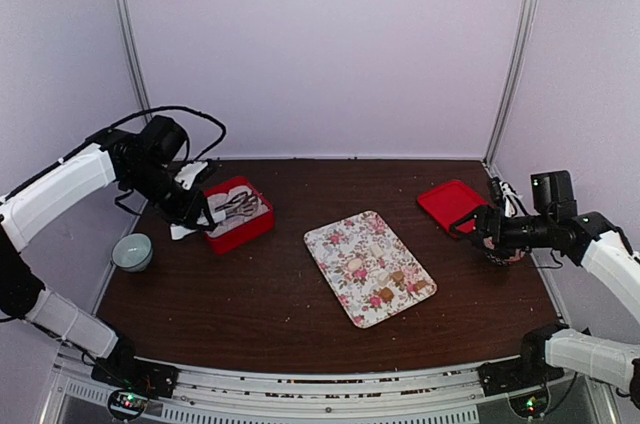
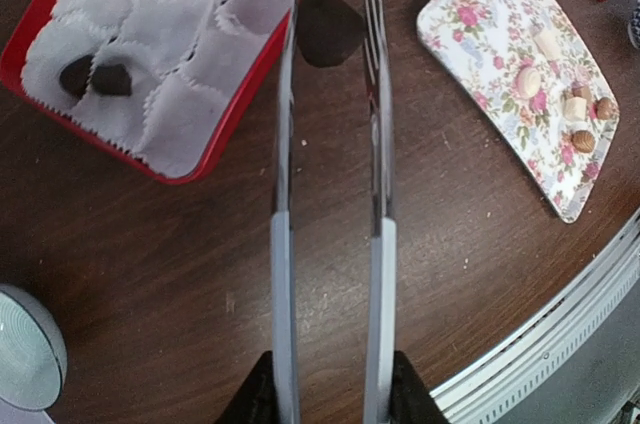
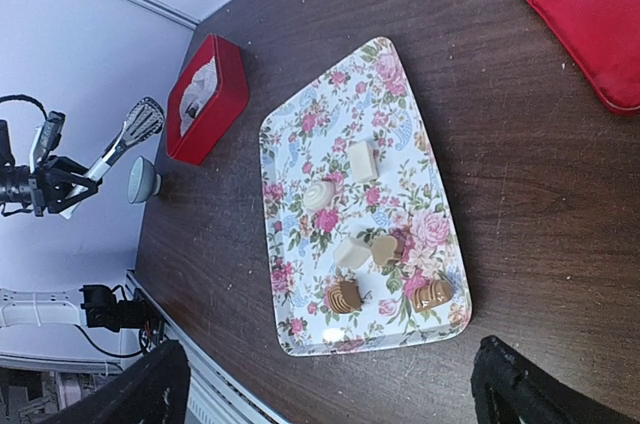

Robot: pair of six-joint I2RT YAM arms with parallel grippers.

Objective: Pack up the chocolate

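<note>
While your left gripper [image 2: 330, 396] clamps the tongs [image 2: 380, 274], prongs closed on a dark chocolate, at the red box's [image 2: 228, 122] edge | chocolates [image 3: 352, 252] sit on the floral tray [image 3: 300, 134], off to the tongs' right | right gripper [image 3: 330, 389] wide open, holding nothing.

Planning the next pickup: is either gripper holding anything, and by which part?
The left gripper grips the tongs at their handle end. The right gripper is open, holding nothing.
</note>
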